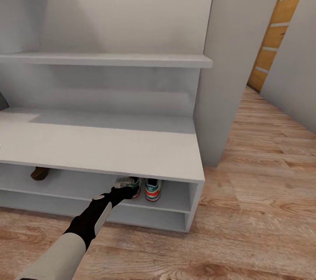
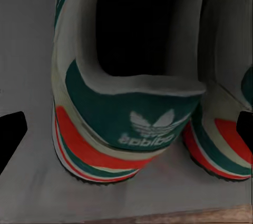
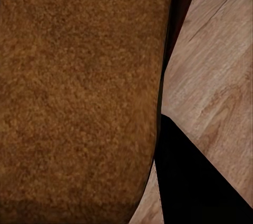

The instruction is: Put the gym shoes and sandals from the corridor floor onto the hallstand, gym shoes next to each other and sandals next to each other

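Head view puts the two white lace-up gym shoes with green stripes and red-orange heels side by side, lower middle of the frame, on the upper open shelf of the pale grey-white hallstand [image 1: 101, 144]: the left shoe [image 1: 130, 184] is partly covered by the left gripper [image 1: 127, 191], the right shoe [image 1: 153, 189] stands just beside it, heels outward. In the left wrist view the nearer heel [image 2: 129, 118] fills the centre, with the second heel [image 2: 226, 129] at the right edge, both resting on the grey shelf. The two black fingertips [image 2: 11, 134] sit at the left and right edges of that frame, spread wide and clear of the heel, holding nothing. A dark brown sandal [image 1: 40, 173] lies on the same shelf at far left of the head view. In the right wrist view a tan-brown insole surface [image 3: 79, 92] covers the left of the frame, close against the camera, with light brown wood-plank floor [image 3: 216, 76] at the right and one black finger [image 3: 190, 182] at the lower right; whether that gripper grips the sandal I cannot tell.
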You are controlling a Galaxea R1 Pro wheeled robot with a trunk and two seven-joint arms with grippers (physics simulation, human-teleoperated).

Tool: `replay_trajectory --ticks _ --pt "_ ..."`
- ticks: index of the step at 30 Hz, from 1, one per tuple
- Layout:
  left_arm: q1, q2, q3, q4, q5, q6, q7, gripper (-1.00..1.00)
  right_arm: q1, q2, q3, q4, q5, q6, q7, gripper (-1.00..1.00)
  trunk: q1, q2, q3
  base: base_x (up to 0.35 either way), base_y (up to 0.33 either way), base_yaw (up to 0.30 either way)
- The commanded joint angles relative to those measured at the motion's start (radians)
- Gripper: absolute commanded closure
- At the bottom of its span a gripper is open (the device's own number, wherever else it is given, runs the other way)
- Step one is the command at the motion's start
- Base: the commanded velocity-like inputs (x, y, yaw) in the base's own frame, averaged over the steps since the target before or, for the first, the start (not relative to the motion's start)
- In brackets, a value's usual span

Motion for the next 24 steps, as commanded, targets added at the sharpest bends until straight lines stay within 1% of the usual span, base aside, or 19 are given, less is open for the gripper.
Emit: replay_trajectory --ticks 1,8,12,16,24 --pt "0.0 0.0 -0.001 -0.001 0.01 0.007 0.0 -1.0 -0.001 0.0 0.0 -0.001 -0.014 0.004 -0.009 1.0 0.0 0.0 -0.001 -0.173 0.0 0.0" --pt "0.0 0.0 -0.001 -0.001 0.01 0.007 0.0 -1.0 -0.001 0.0 0.0 -0.001 -0.014 0.003 -0.009 1.0 0.0 0.0 -0.001 -0.305 0.005 0.0" --pt "0.0 0.0 -0.001 -0.001 0.01 0.006 0.0 -1.0 -0.001 0.0 0.0 -0.001 -0.014 0.004 -0.009 1.0 0.0 0.0 -0.001 -0.326 0.088 0.0" --pt "0.0 0.0 -0.001 -0.001 0.01 0.006 -0.001 -1.0 -0.001 0.0 0.001 -0.001 -0.014 0.003 -0.01 1.0 0.0 0.0 -0.001 -0.256 0.213 0.0" --pt "0.0 0.005 0.0 -0.002 0.01 0.003 0.0 -1.0 -0.001 0.0 0.001 -0.001 -0.014 0.004 -0.011 1.0 0.0 0.0 -0.001 -0.163 0.283 0.0"
